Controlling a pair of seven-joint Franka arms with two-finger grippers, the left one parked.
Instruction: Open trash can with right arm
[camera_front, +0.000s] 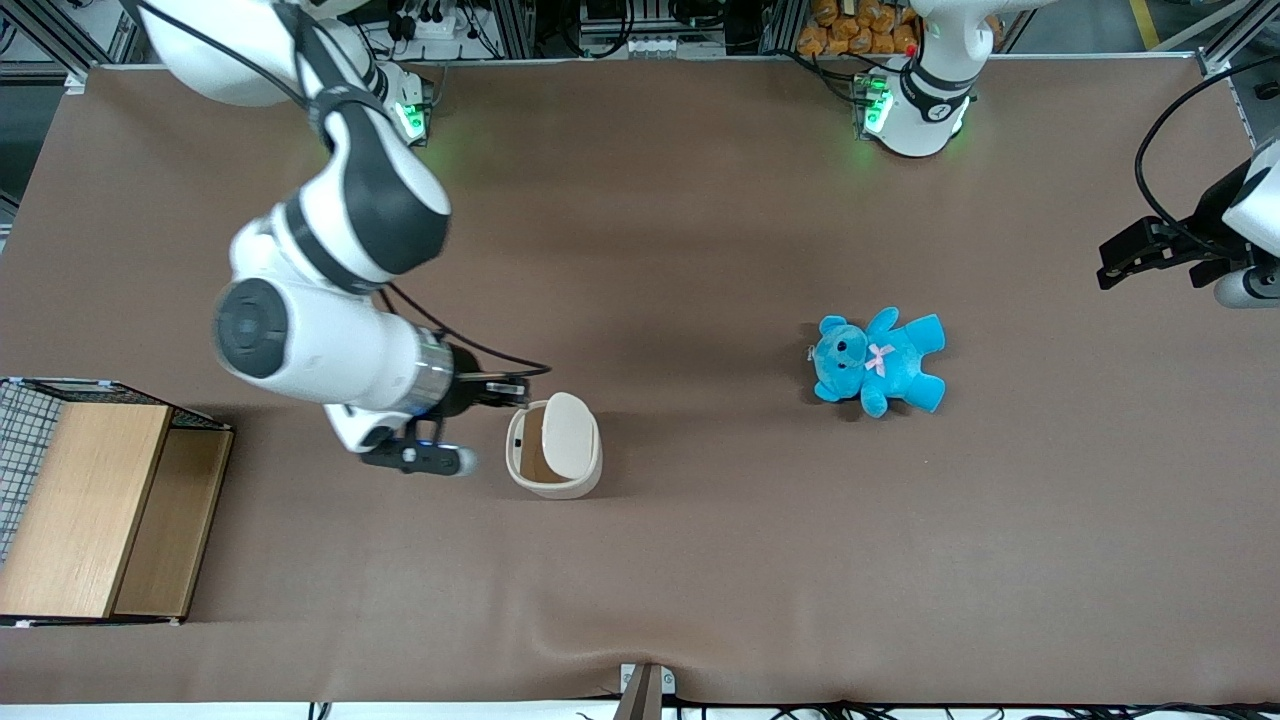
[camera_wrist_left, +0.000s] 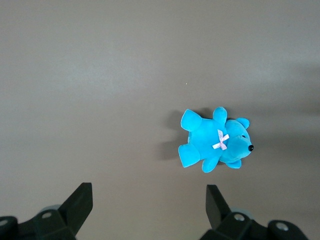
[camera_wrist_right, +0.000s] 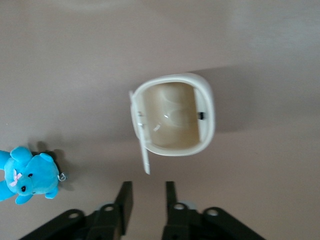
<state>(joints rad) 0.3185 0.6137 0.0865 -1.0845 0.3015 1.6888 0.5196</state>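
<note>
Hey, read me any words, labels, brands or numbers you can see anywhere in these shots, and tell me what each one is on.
None can be read.
Trash can: lid up, no label or print.
Teddy bear: a pink bow, no writing.
Wooden box: no text.
Gripper, beside the trash can, fingers slightly apart: no markings.

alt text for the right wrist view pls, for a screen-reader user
A small cream-white trash can stands on a brown table with its flip lid swung up and its tan inside showing. The right arm's black gripper hovers beside it, fingers a narrow gap apart and holding nothing. A blue teddy bear lies farther off.
</note>
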